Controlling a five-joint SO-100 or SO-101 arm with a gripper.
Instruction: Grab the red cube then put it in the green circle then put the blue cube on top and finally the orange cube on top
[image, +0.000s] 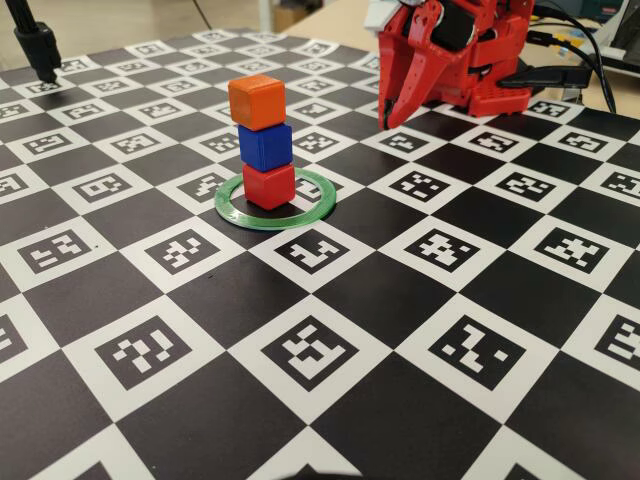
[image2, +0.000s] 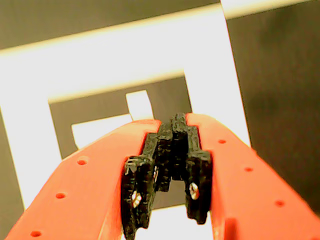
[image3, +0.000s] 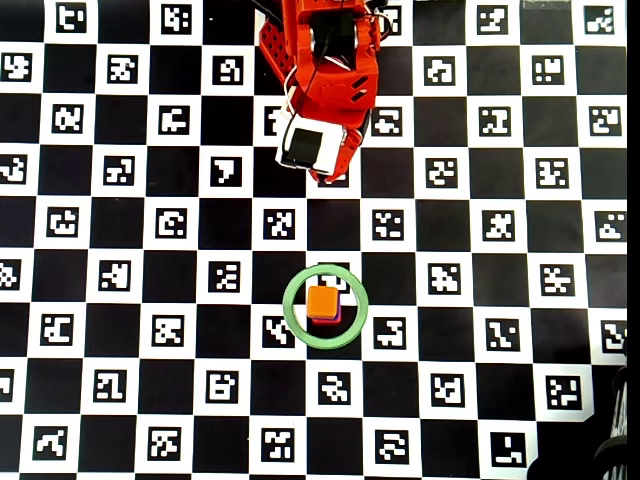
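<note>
Three cubes stand in one stack, one of each colour. The red cube (image: 268, 186) is at the bottom, matte with softly rounded edges. The blue cube (image: 265, 145) rests on it, a deep blue and turned slightly off the red one's line. The orange cube (image: 256, 100) sits on top, bright and smooth-faced. From overhead only the orange top shows clearly, with thin slivers of darker colour at its lower edge that are hard to tell apart.

The single green circle (image: 318, 209) is a thin flat ring lying on the checkered marker board (image: 400, 330), and the stack stands inside its open centre, near the middle of the ring in the fixed view.

The one red pincer (image2: 175, 131) is well apart from the stack. In the fixed view the tower lies to its left and nearer the camera; in the overhead view the ring is below its tip. The wrist view shows the jaws brought together, their black pads (image2: 137, 190) meeting at the tip with nothing held between them, pointing down at a white square of the board.
</note>
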